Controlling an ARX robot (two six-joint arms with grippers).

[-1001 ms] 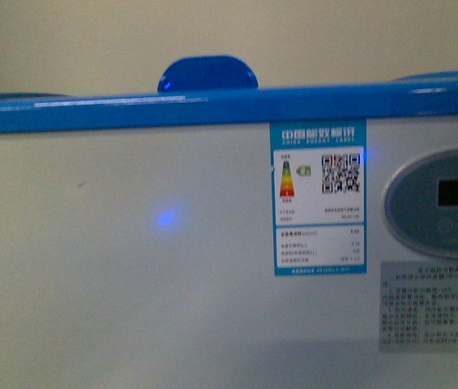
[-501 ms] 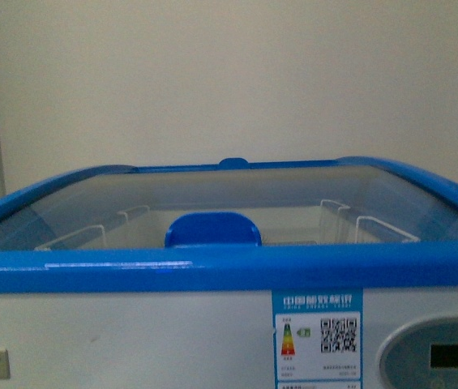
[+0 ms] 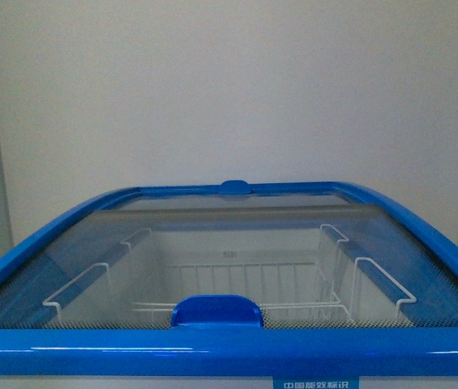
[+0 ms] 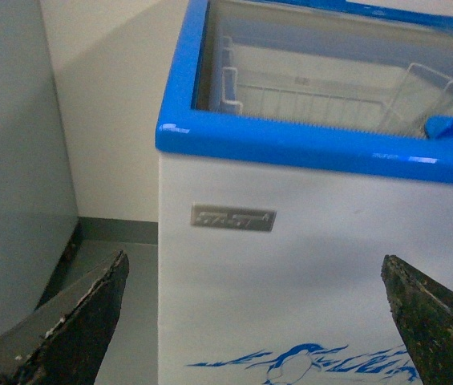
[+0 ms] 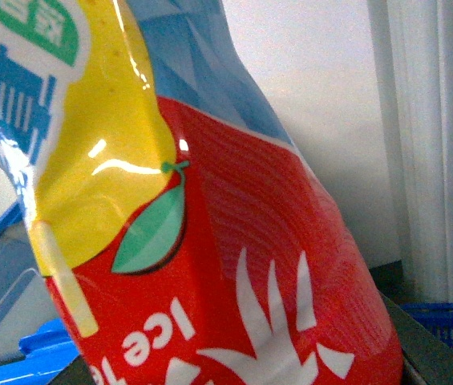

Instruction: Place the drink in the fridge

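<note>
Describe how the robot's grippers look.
The left gripper has two flat, wedge-shaped fingers, near black, their edges scuffed and flecked with pale specks. Of the right gripper only a dark grey finger edge shows. No cables or markings are visible, and the front view shows no arm.

wire basket (image 3: 245,284) in fridge (image 3: 229,352) | lid handle (image 3: 216,310) front-centre | wall (image 3: 229,97) behind

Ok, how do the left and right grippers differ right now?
The left gripper has its jaws spread wide with nothing between them; the right gripper is shut on the drink. The left gripper faces the fridge front below the blue rim; the right gripper's camera is mostly filled by the drink's label.
</note>
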